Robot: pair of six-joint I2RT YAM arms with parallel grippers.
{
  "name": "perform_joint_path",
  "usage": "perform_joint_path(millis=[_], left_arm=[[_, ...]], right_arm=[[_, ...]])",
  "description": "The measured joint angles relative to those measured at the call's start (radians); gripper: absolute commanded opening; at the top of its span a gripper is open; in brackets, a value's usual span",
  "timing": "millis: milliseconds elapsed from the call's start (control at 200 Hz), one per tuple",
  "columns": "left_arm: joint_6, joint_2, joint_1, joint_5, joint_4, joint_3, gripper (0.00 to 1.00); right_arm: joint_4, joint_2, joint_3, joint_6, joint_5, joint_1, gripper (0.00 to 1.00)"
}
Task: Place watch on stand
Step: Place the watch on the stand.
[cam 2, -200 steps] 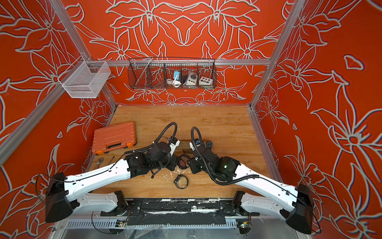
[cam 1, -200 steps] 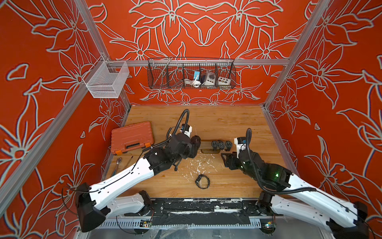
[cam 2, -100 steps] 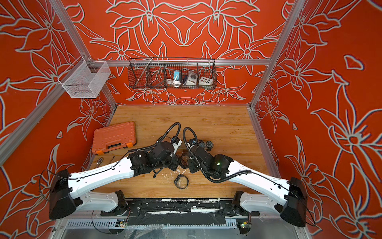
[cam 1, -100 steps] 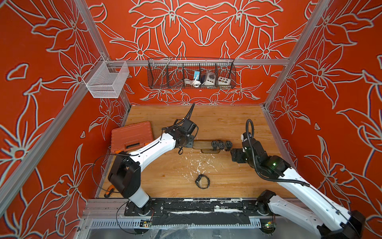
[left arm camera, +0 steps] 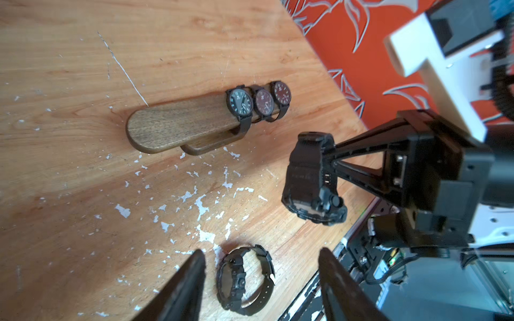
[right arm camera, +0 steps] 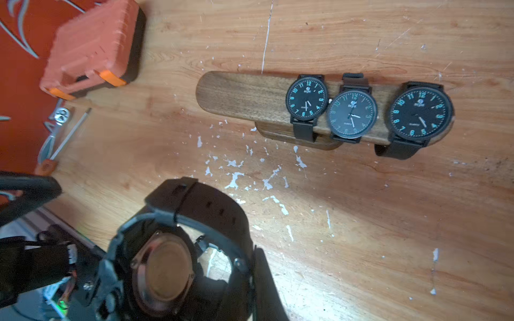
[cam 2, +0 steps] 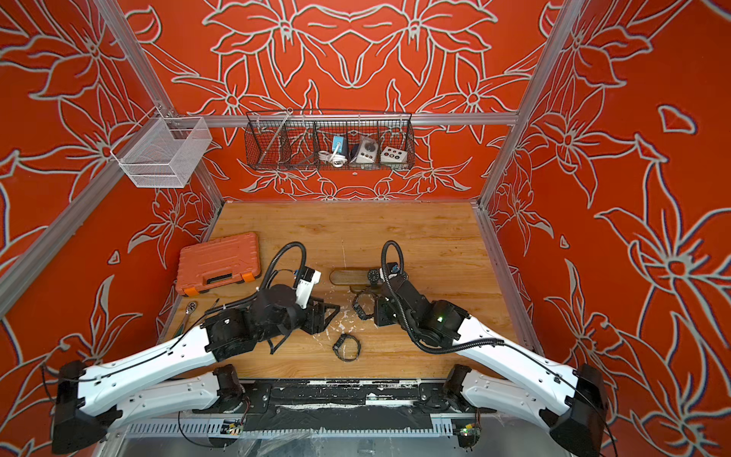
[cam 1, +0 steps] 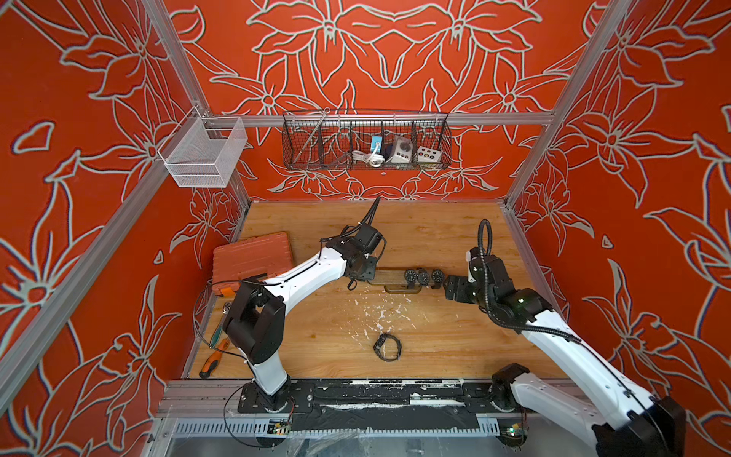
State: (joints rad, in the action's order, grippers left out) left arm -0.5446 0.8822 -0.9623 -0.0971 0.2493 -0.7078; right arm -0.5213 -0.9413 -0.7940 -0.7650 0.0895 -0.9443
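The stand (right arm camera: pixel 250 97), a long brown wooden bar on a small base, lies mid-table (cam 2: pixel 348 277) (cam 1: pixel 389 277) (left arm camera: pixel 178 125). Three dark-faced watches (right arm camera: pixel 353 115) sit on its right half. My right gripper (right arm camera: pixel 251 264) is shut on the strap of a chunky black watch (right arm camera: pixel 178 250), held above the table in front of the stand (cam 2: pixel 359 304) (left arm camera: pixel 311 178). My left gripper (left arm camera: pixel 261 251) (cam 2: pixel 330 312) is open, a short way left of the held watch. A second black watch (left arm camera: pixel 244 280) (cam 2: pixel 347 347) (cam 1: pixel 387 347) lies on the table beneath its fingers.
An orange tool case (cam 2: pixel 219 263) (right arm camera: pixel 91 47) sits at the left. A ratchet (cam 2: pixel 190 308) and a screwdriver (cam 1: pixel 213 358) lie along the left edge. A dark wire basket (cam 2: pixel 330 140) and a white mesh basket (cam 2: pixel 162 152) hang on the walls.
The two grippers were together at the held watch. Now they are apart: the left has opened and let go of it, and the right has shut on it.
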Motion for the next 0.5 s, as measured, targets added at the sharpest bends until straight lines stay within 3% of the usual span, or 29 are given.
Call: perform_joint_path(millis=[175,495], left_arm=[[-0.048,-0.104,0.000,0.005,-0.120,0.129,0.80],[-0.109,-0.123,-0.001,0.041,-0.296,0.200,0.85]], right_arm=[[0.081,0.067,0.039,-0.079,-0.043,0.002,0.00],[0.225,0.118,0.108,-0.174,-0.080,0.002,0.00]])
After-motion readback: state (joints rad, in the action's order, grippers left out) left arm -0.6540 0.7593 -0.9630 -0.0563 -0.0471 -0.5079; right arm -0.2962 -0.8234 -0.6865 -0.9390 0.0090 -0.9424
